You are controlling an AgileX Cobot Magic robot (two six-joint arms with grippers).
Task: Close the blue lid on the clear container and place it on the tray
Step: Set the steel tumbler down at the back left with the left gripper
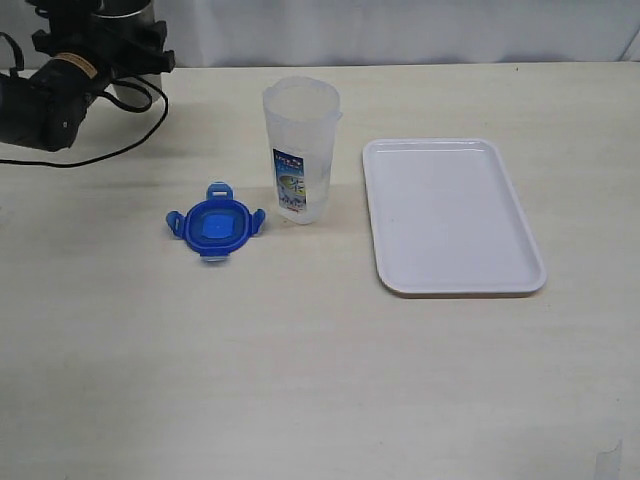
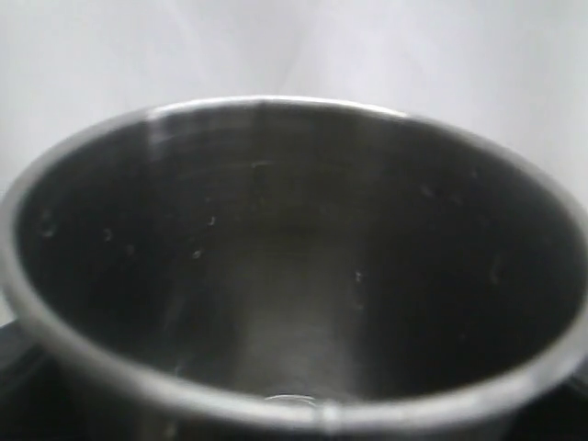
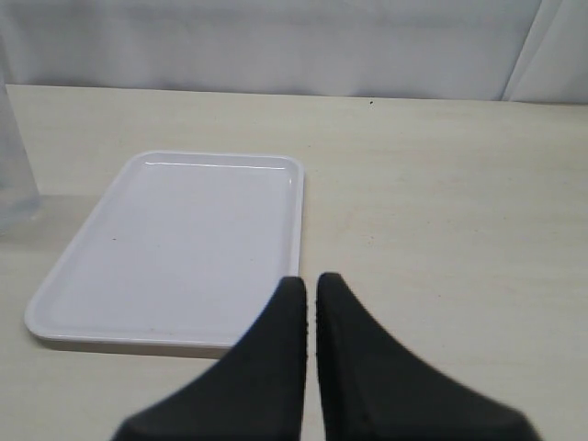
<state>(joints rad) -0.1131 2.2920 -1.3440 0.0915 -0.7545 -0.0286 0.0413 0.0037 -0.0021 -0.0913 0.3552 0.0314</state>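
Blue, with its four flaps spread, the lid (image 1: 216, 223) lies flat on the surface (image 1: 300, 380), just beside the upright, uncovered clear container (image 1: 300, 150); both sit well apart from the left claw (image 1: 118, 52). A steel cup (image 2: 276, 276) sits right against that claw; whether it grips the cup or stands open, I cannot tell. Right claw (image 3: 310, 280) is closed on nothing, with the tray (image 3: 55, 303) just ahead of it.

lid (image 1: 217, 222) top: clr | lid–container (image 1: 300, 150) gap: tight | container–tray (image 1: 450, 215) gap: narrow | front table (image 1: 300, 380): open
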